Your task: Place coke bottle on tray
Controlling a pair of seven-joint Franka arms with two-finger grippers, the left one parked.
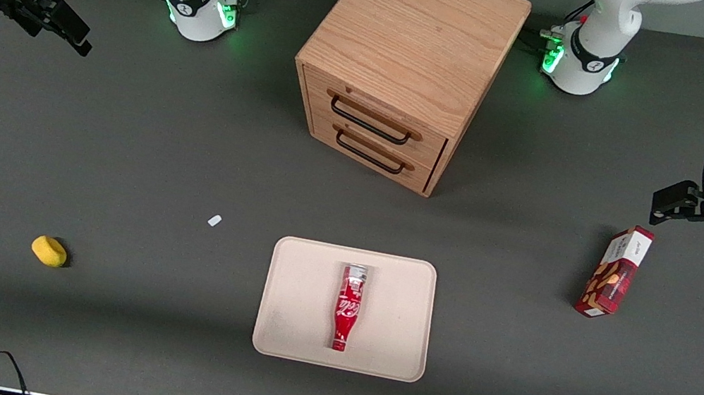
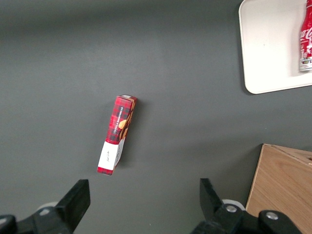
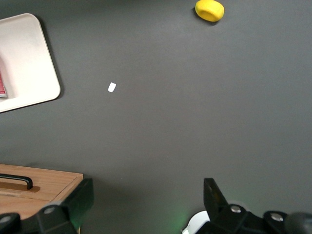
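Spanning the whole scene, the dark grey tabletop [image 1: 116, 151] carries a wooden 2-drawer cabinet [image 1: 410, 64] farther from the front camera than the tray [image 1: 298, 303]. Centred on that beige tray lies the coke bottle [image 1: 348, 308], on its side with the neck nearest the camera, so the placement looks done. Raised well apart at the working arm's end, the end effector [image 1: 75, 33] holds nothing, its fingers [image 3: 78, 202] spread, probably because the bottle is released. A yellow object [image 1: 49, 250] lies alone.
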